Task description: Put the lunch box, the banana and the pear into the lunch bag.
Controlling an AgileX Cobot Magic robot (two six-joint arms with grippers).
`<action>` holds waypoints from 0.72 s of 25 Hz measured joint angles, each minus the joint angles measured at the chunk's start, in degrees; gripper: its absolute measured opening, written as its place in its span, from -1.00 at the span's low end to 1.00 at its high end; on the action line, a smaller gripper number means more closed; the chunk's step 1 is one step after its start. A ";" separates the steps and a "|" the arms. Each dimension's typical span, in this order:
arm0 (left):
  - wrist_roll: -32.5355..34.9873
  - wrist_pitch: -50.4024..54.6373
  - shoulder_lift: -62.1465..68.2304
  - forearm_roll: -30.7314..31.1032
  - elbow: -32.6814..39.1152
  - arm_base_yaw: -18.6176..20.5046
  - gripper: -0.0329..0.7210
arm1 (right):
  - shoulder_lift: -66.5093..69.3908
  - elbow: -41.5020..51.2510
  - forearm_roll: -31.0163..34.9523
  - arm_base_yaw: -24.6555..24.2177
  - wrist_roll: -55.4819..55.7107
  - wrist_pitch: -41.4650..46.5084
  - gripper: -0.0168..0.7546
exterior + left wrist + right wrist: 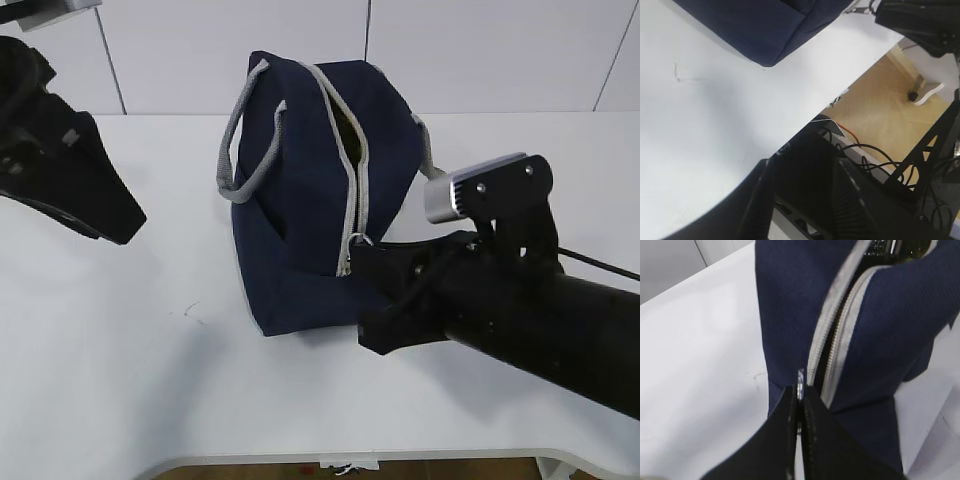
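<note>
Pinching the pull ring (800,377), the right gripper (800,405) meets the lunch bag (300,200); left gripper apparently apart.

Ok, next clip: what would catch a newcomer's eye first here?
The big navy lunch bag standing mid-table, its grey zipper partly open along the top. Then the right tool, shut on the metal zipper pull at the bag's near end. The left tool hangs off to the left, away from the bag.
</note>
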 joint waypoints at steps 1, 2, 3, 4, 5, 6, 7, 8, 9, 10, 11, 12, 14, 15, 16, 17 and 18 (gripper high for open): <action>0.00 0.00 0.00 0.12 0.00 0.00 -0.12 | 0.00 -0.82 0.00 0.00 0.00 1.04 -0.95; 0.00 0.09 0.00 0.12 0.00 0.00 -0.12 | 0.00 -1.81 0.00 0.00 0.00 2.11 -0.95; 0.00 0.09 0.00 0.12 0.00 0.00 -0.12 | -0.05 -2.82 0.00 0.00 0.00 3.37 -0.95; 0.00 0.09 0.00 0.12 0.00 0.00 -0.12 | -0.19 -3.85 0.00 0.00 0.00 4.61 -0.95; 0.00 0.09 0.00 0.22 0.00 0.00 -0.12 | -0.42 -4.68 0.00 0.00 0.00 6.18 -0.95; 0.00 0.09 0.00 0.22 0.00 0.00 -0.12 | -0.68 -5.68 0.00 0.00 0.00 7.57 -0.95; 0.00 0.09 0.00 0.22 0.00 0.00 -0.12 | -0.97 -6.61 0.00 0.00 0.00 8.42 -0.95; 0.00 0.09 0.00 0.30 0.00 0.00 -0.12 | -1.08 -7.35 0.00 0.00 0.00 9.05 -0.95; 0.00 0.09 0.00 0.30 0.00 0.00 -0.12 | -1.18 -8.24 0.00 0.00 0.00 9.49 -0.95; 0.00 0.09 0.00 0.30 0.00 0.00 -0.12 | -1.18 -9.22 0.00 0.00 0.00 10.42 -0.95; 0.00 0.09 0.00 0.30 0.00 0.00 -0.12 | -1.18 -10.28 0.00 0.00 0.00 11.42 -0.95; 0.00 0.09 0.00 0.34 0.00 0.00 -0.12 | -1.18 -11.21 0.00 0.00 0.00 12.56 -0.95; 0.00 0.09 0.00 0.54 0.00 0.00 -0.12 | -1.18 -13.38 0.00 0.00 0.00 14.08 -0.95; 0.00 0.09 0.00 0.54 0.00 0.00 -0.12 | -1.18 -14.30 0.00 0.00 0.00 14.71 -0.95; 0.00 0.09 0.00 0.54 0.00 0.00 -0.12 | -1.18 -15.36 0.00 0.00 0.00 15.15 -0.95; 0.00 0.09 0.00 0.54 0.00 0.00 -0.12 | -1.18 -16.38 0.00 0.00 0.00 15.40 -0.95; 0.00 0.09 0.00 0.54 0.00 0.00 -0.12 | -1.18 -17.27 0.00 0.00 0.00 15.85 -0.95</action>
